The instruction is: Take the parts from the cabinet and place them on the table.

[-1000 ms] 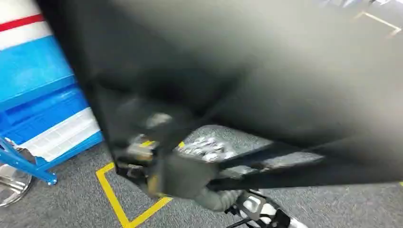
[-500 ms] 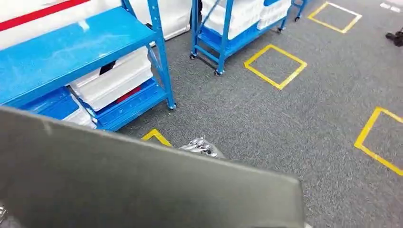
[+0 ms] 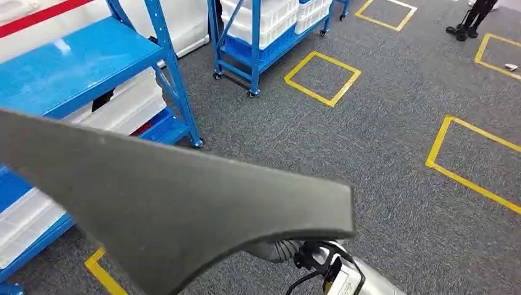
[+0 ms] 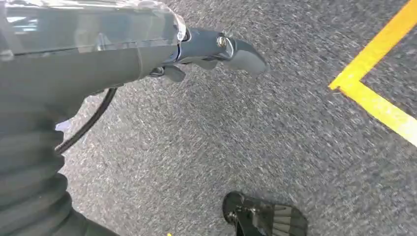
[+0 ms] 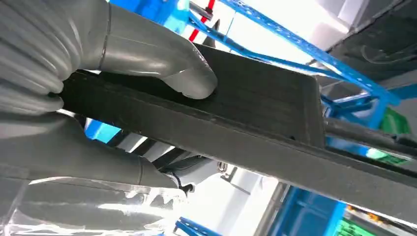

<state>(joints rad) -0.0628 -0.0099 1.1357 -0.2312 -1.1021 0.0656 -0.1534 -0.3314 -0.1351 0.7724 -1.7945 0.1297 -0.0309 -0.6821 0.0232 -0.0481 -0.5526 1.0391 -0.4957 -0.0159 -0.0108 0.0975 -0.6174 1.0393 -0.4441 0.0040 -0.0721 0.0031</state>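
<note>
Our right hand (image 5: 98,98) grips the dark flat part (image 3: 184,209), thumb on its top face; in the head view the part lies across the near left. Half a second ago it covered the near edge and the racks sat farther right; the whole scene has shifted, so we judge that we are turning, carrying the part away from the blue rack (image 3: 80,61), no table yet seen. The left wrist view adds our left hand (image 4: 216,49) hanging over grey carpet (image 4: 255,132), holding nothing, fingers loosely extended.
</note>
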